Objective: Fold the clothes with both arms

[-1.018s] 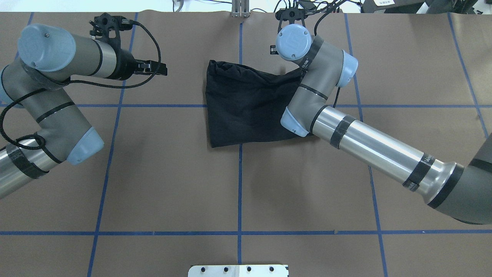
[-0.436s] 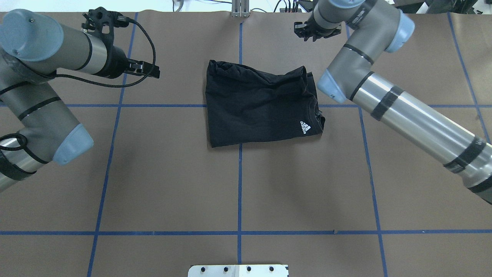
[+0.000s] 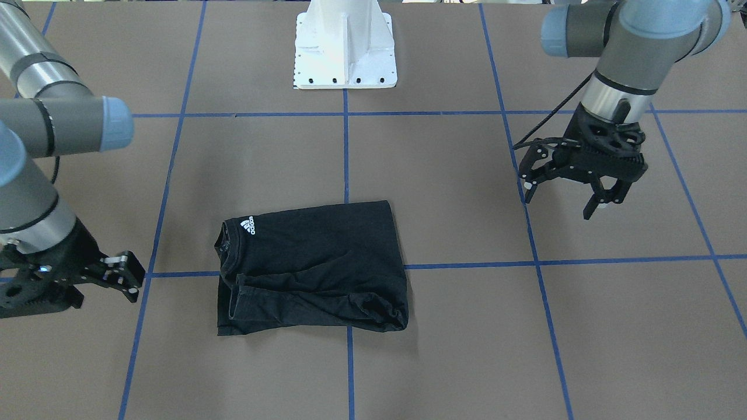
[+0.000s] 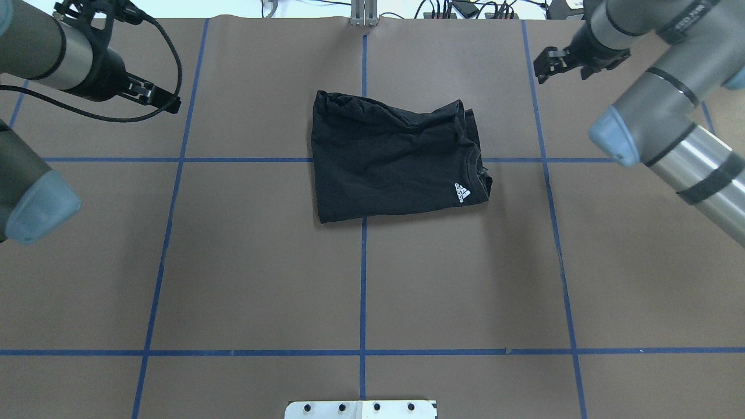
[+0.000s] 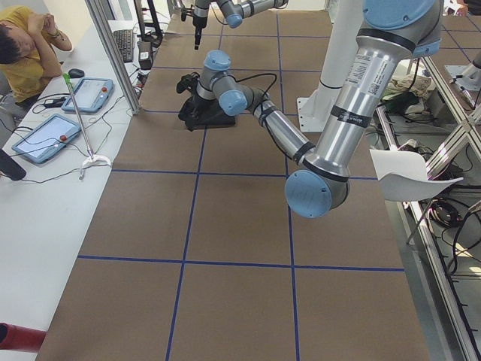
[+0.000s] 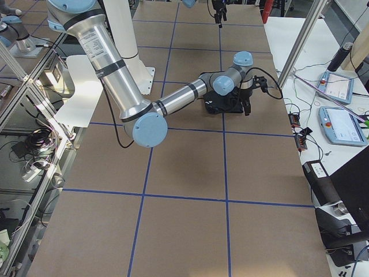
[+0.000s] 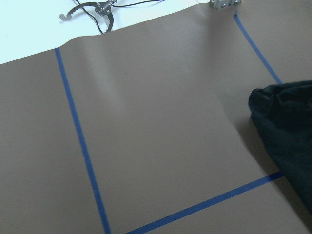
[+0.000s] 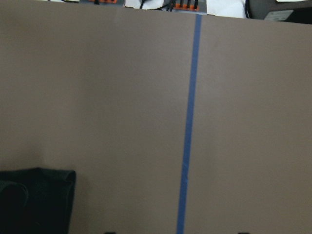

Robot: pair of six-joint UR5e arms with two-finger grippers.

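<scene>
The bench (image 4: 262, 262) is covered in flat brown sheeting marked into large squares by blue tape lines (image 4: 362, 279). A black T-shirt (image 4: 396, 160) lies on it, folded into a rough rectangle across the central tape line and one cross line. Its far edge is rumpled, and its small white Adidas logo (image 4: 463, 192) faces up at the corner nearest the robot, on the robot's right. The white pedestal base (image 3: 345, 52) stands on the bench's near edge, well apart from the shirt.

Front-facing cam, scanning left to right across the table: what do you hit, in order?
right gripper, jaws open → black T-shirt, folded flat → left gripper, jaws open
</scene>
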